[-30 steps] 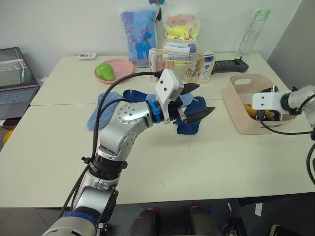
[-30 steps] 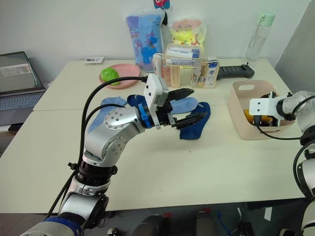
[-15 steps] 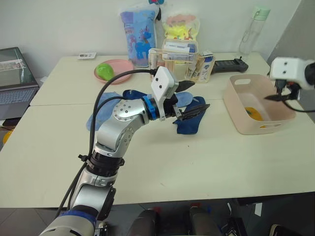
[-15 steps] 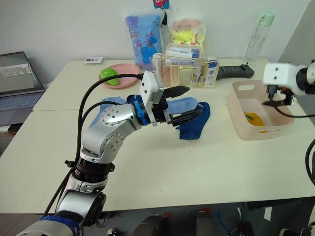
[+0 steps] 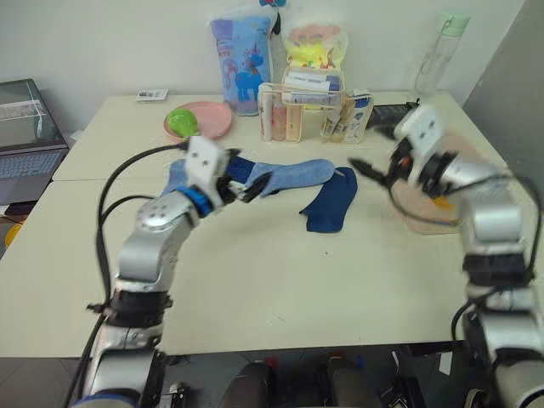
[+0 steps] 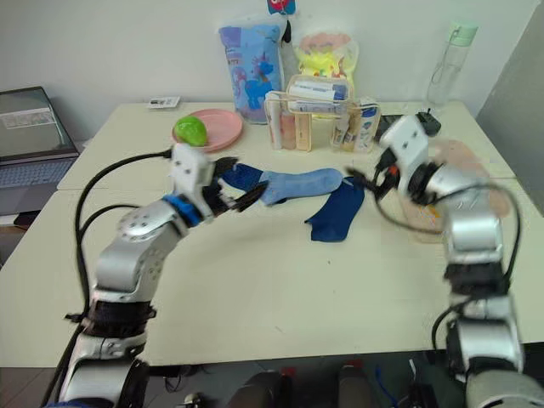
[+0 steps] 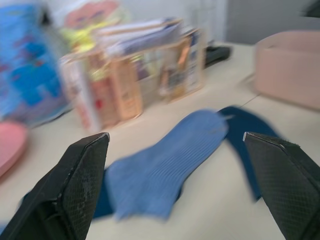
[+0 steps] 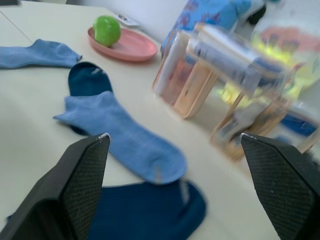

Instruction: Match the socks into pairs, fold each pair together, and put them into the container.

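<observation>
A: What's at the left of the bench (image 5: 255, 280)?

B: A laptop (image 5: 25, 127) off its left edge. On the far side sits a pink plate (image 5: 204, 119) holding a green fruit (image 5: 179, 121). One light blue sock (image 8: 35, 54) lies flat on the left, partly behind the left arm.

A: And the left gripper (image 5: 242, 180)?

B: It hangs over the bench with its fingers (image 7: 70, 195) spread wide and nothing between them. Just ahead of it lies a second light blue sock (image 5: 293, 174), stretched out toward the right, its left end lying over a navy sock (image 8: 89, 78).

A: The middle?

B: Another navy sock (image 5: 330, 201) lies flat, just to the right of the light blue one and touching its toe end. Behind them, on the far side, stands a clear organiser (image 5: 310, 110) of toiletries, with two printed bags (image 5: 242, 59) behind it.

A: And the right?

B: The right gripper (image 5: 370, 170) hovers just right of the navy sock, fingers (image 8: 82, 190) wide apart and empty. Behind that arm sits the pink container (image 5: 425, 212), blurred, on the right end of the bench, with something yellow (image 5: 440, 202) inside; I can't tell what. A bottle (image 5: 446, 42) stands at the far right.
</observation>
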